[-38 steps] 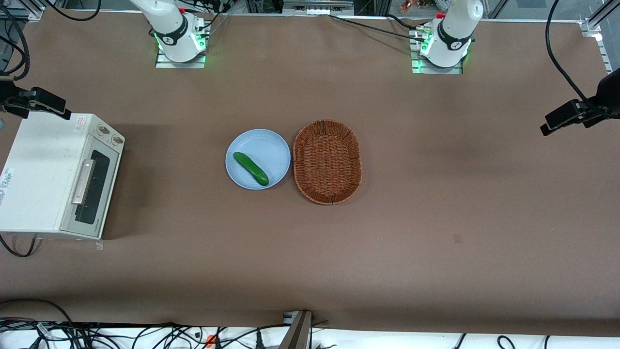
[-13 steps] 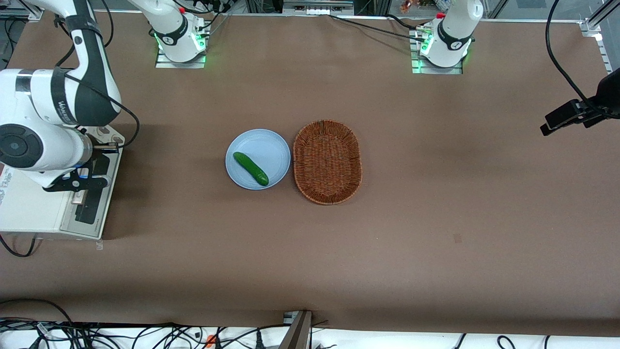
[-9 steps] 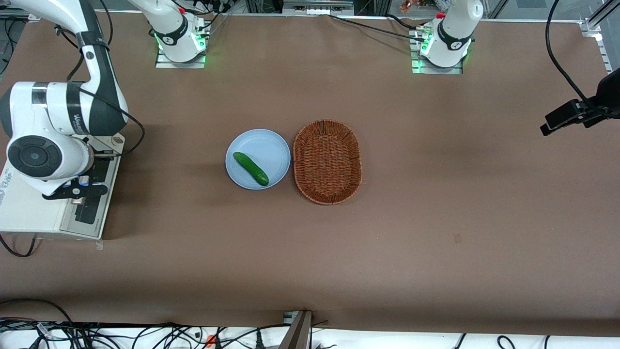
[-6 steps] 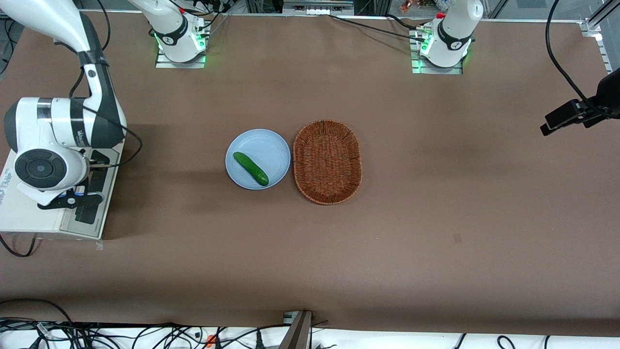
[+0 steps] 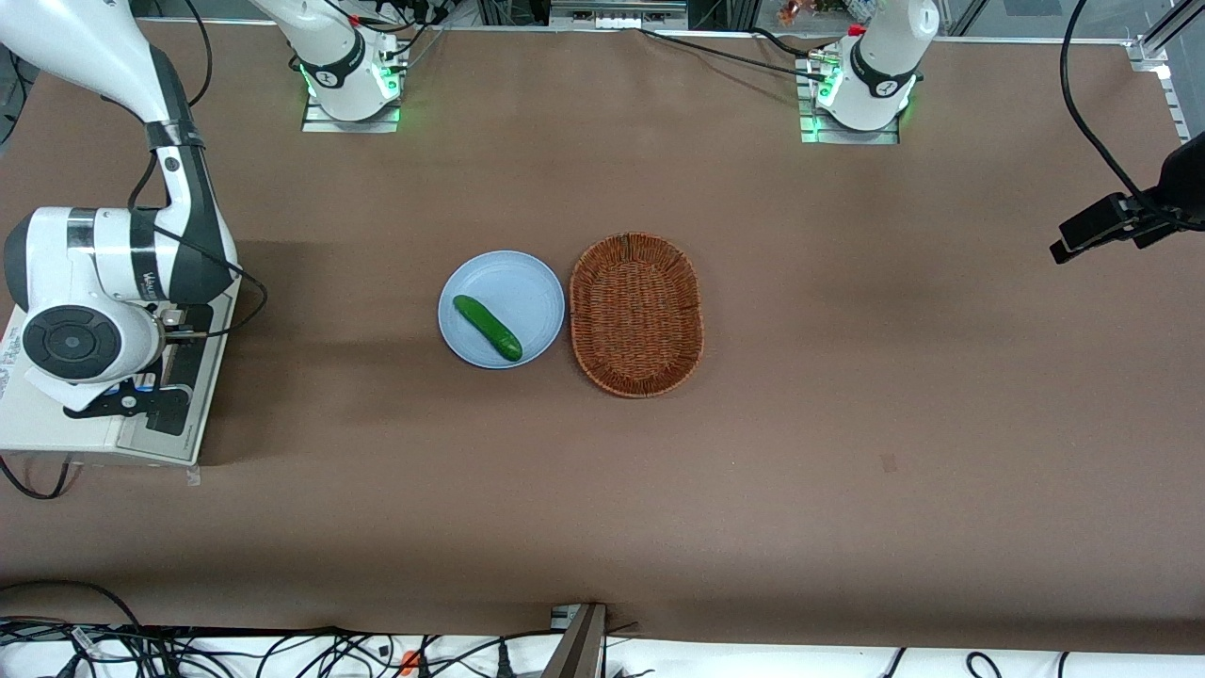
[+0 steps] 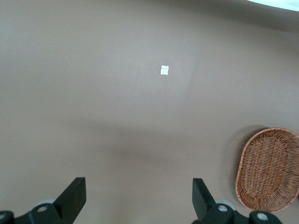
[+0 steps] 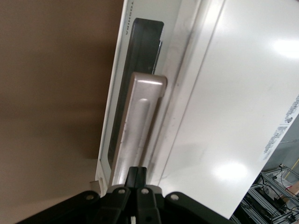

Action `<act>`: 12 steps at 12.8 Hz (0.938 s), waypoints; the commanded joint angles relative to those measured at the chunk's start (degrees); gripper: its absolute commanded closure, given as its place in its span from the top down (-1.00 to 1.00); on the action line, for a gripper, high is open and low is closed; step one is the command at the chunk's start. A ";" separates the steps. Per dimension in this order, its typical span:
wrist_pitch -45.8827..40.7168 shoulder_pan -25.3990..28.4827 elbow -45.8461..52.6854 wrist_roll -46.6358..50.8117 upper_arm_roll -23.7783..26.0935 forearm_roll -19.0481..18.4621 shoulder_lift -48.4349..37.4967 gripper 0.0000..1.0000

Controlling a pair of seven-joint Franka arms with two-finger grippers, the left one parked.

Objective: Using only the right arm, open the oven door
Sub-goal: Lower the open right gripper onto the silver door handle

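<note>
1. At the working arm's end of the table, the oven door [image 5: 181,395] sits shut on the oven [image 5: 56,414].
2. Its silver handle [image 7: 135,126] lies under the gripper [image 7: 138,175], fingers pressed together on the bar's end.
3. Toward mid-table, a cucumber [image 5: 487,327] rests on a blue plate [image 5: 527,282], just beside a wicker basket [image 5: 636,314].

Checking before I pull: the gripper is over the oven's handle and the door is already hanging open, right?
Not quite. The gripper is at the handle, but the oven door is not open: the right wrist view shows it flush against the oven, and the front view agrees.
</note>
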 commanded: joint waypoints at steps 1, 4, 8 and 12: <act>-0.70 0.15 0.46 0.50 0.22 0.21 0.03 -1.00; -0.26 -0.38 0.37 0.50 0.31 0.73 1.17 -1.00; -0.08 -0.29 0.37 0.68 0.31 1.35 1.70 -1.00; 0.09 -0.12 0.54 1.29 0.31 4.07 2.84 -1.00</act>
